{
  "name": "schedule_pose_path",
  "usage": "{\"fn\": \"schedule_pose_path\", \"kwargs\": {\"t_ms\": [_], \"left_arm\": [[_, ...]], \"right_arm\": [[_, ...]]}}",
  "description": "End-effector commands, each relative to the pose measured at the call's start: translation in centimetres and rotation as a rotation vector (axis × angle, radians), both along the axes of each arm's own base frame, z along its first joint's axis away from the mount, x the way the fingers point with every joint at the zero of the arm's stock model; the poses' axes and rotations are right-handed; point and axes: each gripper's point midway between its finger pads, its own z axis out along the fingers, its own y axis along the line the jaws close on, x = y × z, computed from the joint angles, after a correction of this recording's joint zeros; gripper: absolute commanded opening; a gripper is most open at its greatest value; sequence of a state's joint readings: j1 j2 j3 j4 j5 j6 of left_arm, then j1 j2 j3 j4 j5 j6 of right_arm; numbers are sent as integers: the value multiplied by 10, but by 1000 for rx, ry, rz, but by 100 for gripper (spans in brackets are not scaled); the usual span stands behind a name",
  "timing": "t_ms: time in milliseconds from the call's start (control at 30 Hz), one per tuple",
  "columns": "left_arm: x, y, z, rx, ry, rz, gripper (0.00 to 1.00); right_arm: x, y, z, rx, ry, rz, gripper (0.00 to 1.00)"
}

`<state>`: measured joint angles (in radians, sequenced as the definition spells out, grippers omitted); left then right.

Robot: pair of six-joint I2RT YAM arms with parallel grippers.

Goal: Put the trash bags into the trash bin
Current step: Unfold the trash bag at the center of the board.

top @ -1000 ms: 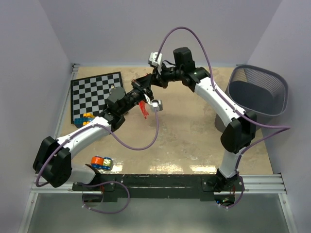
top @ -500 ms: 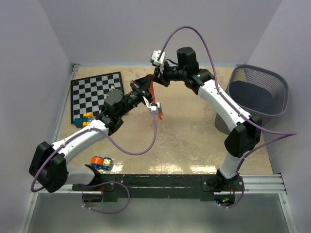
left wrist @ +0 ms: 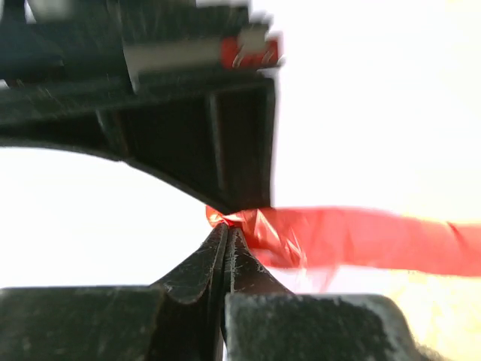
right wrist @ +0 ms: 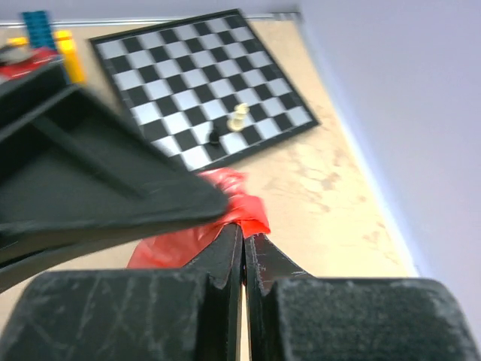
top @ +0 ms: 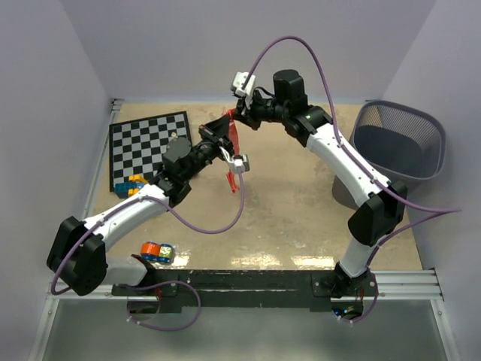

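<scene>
Surface: beige speckled table (top: 293, 218), closed in by pale lilac walls (top: 188, 45) at the back and on both sides.
Left claw (top: 227, 122): raised over the far middle of the table, pointing away from its base. From its own wrist camera I see the left claw (left wrist: 228, 235) with the jaws pressed fully together and a crumpled end of red film nipped at the tips.
Right claw (top: 239, 116): reaches in from the right and meets the left claw tip to tip. From its wrist camera I see the right claw (right wrist: 244, 235) closed flat, with red film caught at the very tip.
Trash bag (top: 235, 143): thin red plastic bunched into a narrow strip. Both claws hold it at its upper end, and it hangs beneath them over the middle of the table. In the left wrist view the trash bag (left wrist: 361, 239) runs off to the right as a band. In the right wrist view the trash bag (right wrist: 225, 197) bulges just left of the fingers. I cannot tell whether its lower end touches the table.
Trash bin (top: 409, 120): dark wire mesh, upright at the far right edge of the table, well apart from the bag. The bag is outside it.
Chessboard (top: 146, 144): lies flat at the far left, with two chess pieces (right wrist: 238, 117), one pale and one dark, standing side by side on it.
Blocks (top: 134, 184): coloured, just beside the board's near edge, partly under the left arm.
Small item (top: 156, 252): blue and orange, near the left arm's base. I cannot make out what it is.
</scene>
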<state>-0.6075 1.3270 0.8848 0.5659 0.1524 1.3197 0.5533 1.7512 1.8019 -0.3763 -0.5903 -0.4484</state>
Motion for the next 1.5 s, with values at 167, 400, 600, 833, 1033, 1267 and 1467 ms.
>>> {"fn": "schedule_pose_path", "kwargs": {"t_ms": [167,400,600,833,1033,1267,1467], "left_arm": [[-19,-24,38,-45,-81,-84,0],[8,2,40,-125,-77,55,0],[14,10,12,-119,12,96,0],[-26,4,27,-172,-3,-40,0],[-16,7,43,-211,-50,2,0],[1,1,8,-126,26,51,0],[-33,-11,36,-144,-33,-92,0]], "right_arm": [[26,5,1,0,-68,-105,0],[-14,-4,8,-24,-58,-14,0],[-36,-4,33,15,-107,67,0],[10,-10,4,-16,-76,-106,0],[-13,-3,-3,-17,-33,-11,0],[-39,-2,54,86,-125,86,0],[3,-10,-1,-28,-97,-77,0]]}}
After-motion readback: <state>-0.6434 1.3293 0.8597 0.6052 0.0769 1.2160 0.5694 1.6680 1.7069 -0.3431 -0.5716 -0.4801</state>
